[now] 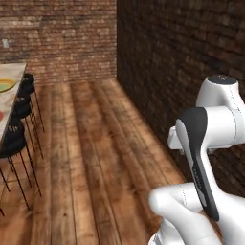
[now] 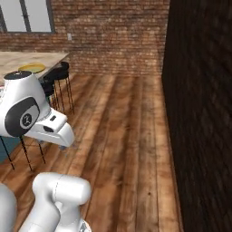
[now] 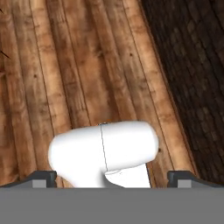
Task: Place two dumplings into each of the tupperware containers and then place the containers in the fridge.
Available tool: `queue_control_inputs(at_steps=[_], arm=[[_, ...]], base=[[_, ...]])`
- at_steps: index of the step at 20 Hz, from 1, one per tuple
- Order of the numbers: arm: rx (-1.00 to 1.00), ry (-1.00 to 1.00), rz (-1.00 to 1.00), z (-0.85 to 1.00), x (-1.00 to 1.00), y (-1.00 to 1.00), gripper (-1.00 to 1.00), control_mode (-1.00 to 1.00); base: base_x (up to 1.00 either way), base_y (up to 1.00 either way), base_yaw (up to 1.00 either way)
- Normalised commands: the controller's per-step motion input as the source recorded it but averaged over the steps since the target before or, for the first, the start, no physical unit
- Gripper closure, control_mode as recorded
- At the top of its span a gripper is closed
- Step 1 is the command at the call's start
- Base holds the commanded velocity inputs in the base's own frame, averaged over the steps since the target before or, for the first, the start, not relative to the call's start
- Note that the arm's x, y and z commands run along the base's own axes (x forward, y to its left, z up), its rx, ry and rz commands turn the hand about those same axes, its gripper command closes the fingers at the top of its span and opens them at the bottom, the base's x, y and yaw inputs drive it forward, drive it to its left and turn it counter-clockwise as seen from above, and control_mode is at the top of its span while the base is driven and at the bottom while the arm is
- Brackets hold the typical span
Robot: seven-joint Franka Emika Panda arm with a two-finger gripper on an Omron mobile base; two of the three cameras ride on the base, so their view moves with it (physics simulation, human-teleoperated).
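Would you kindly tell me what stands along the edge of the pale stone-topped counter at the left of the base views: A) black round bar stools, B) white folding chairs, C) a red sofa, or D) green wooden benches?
A: black round bar stools on thin legs line the pale counter.

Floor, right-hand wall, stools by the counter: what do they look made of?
Floor: wood planks, brown, satin look; grain and board seams show.
Wall: dark brick, matte; mortar lines visible.
Stools: thin dark legs, probably metal; black round seats, material unclear.
Counter: pale top, possibly stone or laminate.
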Motion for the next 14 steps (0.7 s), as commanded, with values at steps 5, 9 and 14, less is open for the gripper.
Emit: queue_control_inputs(at_steps=[5, 9, 14], arm=[[0.0, 0.0, 0.0, 0.0, 0.0, 0.0, -1.0, 1.0], [0.0, 0.0, 0.0, 0.0, 0.0, 0.0, -1.0, 1.0], [0.0, 0.0, 0.0, 0.0, 0.0, 0.0, -1.0, 1.0]], base=[[0.87, -0.37, 0.37], [0.78, -0.38, 0.38], [0.83, -0.37, 0.38]])
